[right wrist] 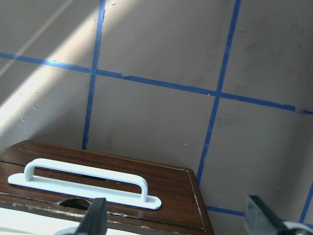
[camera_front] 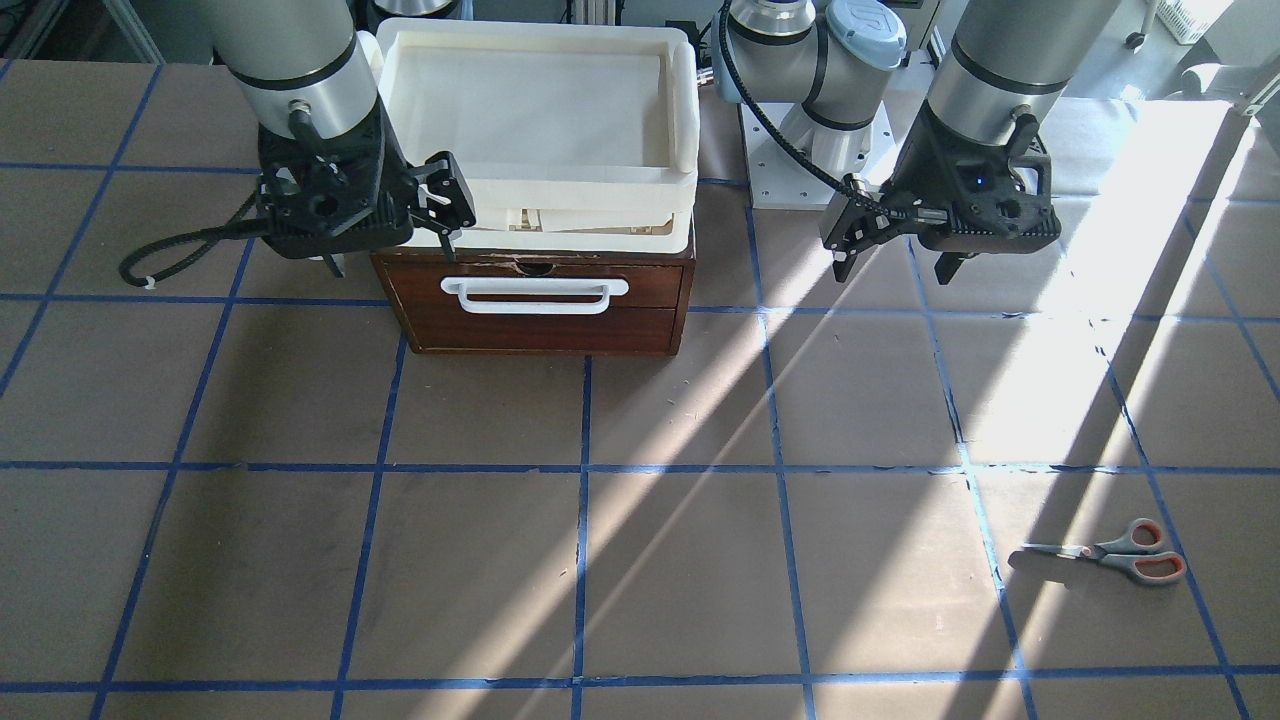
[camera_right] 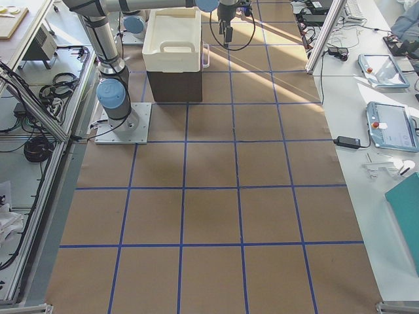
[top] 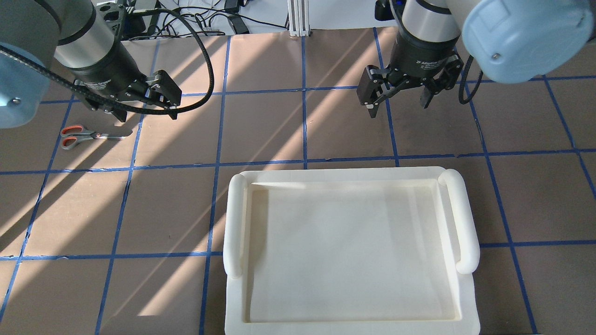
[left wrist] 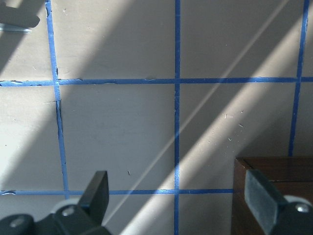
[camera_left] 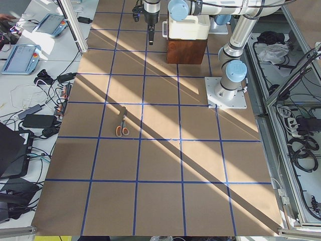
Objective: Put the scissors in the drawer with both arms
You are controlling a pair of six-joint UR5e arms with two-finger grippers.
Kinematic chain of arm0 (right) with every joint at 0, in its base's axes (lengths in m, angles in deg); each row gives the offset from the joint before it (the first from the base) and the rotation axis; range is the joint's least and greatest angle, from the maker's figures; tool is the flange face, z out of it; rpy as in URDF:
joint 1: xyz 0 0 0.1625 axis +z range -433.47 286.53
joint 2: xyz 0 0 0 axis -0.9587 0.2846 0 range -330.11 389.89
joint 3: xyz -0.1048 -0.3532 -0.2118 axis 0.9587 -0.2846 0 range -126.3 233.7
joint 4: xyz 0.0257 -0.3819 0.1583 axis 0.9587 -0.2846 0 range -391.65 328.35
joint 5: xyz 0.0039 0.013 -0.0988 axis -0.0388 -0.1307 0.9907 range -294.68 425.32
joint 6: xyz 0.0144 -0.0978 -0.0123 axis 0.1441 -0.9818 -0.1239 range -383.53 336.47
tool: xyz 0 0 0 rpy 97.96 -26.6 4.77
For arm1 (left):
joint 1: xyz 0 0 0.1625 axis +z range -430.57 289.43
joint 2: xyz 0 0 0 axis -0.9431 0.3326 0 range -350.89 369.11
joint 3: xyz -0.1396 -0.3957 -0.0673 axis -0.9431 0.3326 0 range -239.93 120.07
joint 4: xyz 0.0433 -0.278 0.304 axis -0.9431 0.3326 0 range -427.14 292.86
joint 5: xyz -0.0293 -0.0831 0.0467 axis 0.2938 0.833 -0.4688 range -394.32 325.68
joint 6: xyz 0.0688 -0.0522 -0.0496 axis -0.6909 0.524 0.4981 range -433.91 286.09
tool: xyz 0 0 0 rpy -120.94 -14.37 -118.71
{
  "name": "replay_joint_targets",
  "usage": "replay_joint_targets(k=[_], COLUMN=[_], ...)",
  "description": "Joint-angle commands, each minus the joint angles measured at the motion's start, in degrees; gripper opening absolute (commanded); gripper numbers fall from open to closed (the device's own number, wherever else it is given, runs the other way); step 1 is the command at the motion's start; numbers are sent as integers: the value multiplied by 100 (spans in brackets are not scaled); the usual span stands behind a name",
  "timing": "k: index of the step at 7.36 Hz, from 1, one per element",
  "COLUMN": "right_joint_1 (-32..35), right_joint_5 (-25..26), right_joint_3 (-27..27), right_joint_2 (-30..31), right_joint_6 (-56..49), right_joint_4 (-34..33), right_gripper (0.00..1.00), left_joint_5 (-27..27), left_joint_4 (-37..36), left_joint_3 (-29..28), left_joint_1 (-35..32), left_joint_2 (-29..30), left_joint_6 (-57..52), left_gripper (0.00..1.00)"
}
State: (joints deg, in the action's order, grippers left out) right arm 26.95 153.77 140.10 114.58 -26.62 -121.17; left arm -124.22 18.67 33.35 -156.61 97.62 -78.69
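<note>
The scissors [camera_front: 1110,555] lie flat and closed on the brown table, grey handles with orange-red loops; they also show in the overhead view [top: 88,136] and the exterior left view [camera_left: 122,123]. The drawer [camera_front: 535,300] is shut, its dark wooden front with the white bar handle [right wrist: 83,176] facing the table's middle. My left gripper [top: 146,109] is open and empty, hovering just beyond the scissors and beside the chest [left wrist: 274,171]. My right gripper [top: 398,97] is open and empty, hovering above and in front of the drawer's front, at its other end [camera_front: 395,240].
A cream plastic tray [camera_front: 540,110] sits on top of the wooden chest and hides it in the overhead view [top: 233,223]. The table carries a blue tape grid. The left arm's base plate [camera_front: 790,170] stands beside the chest.
</note>
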Motion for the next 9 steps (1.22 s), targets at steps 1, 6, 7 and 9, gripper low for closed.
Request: replay_joint_targets(k=[1,6,7,9], right_joint_1=[801,733,681,628], right_joint_5=[-395,-917,-926,-821], right_joint_3=[1,-35,-43,-52], right_joint_2=[-591,-1077,-1182,-1436], right_joint_6=[-470,-4867,-5590,-6980], right_joint_4=[-345,-330,-190,-145], right_gripper=[100,98,97,97], left_joint_5=[7,60,60,69], left_joint_4=[-116,-837,-916,-1204], left_joint_3=[-3,-29,-29,-73], left_joint_1=[576,1702,1948,2467], left_joint_2=[174,1052,1272,1737], left_joint_6=[-1229,-4991,-5729,-7406], left_gripper=[100,100,100,100])
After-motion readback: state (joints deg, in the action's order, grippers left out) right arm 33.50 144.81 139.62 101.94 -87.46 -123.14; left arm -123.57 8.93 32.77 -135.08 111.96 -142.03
